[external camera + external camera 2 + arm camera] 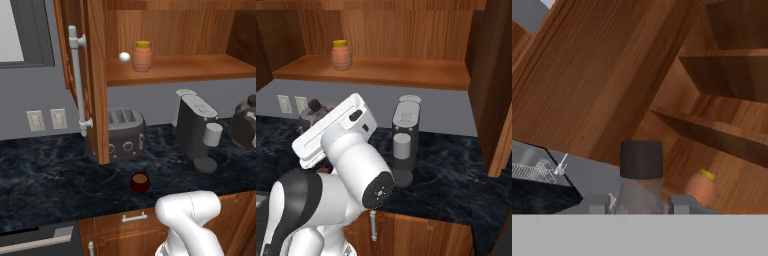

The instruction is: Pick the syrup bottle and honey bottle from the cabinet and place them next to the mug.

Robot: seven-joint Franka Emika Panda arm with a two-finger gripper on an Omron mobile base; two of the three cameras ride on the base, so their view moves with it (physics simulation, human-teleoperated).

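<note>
The syrup bottle [641, 165], greyish with a dark cap, stands between my fingertips in the hand view, with my gripper [639, 204] shut on it. It hangs low at the far right of the counter [247, 125] and shows behind my arm [312, 114]. The honey bottle [142, 57] [341, 56], orange-brown with a yellow cap, stands on the plank shelf of the open cabinet [200, 70]; the hand view catches it [699, 189] beyond the syrup bottle. The dark red mug [140, 182] sits near the counter's front edge, well left of the syrup bottle.
The cabinet door [95, 100] with its silver bar handle [78, 85] hangs open over a toaster [120, 135]. A grey coffee machine [197, 130] [405, 135] stands between mug and syrup bottle. A small white ball [124, 57] lies left of the honey bottle.
</note>
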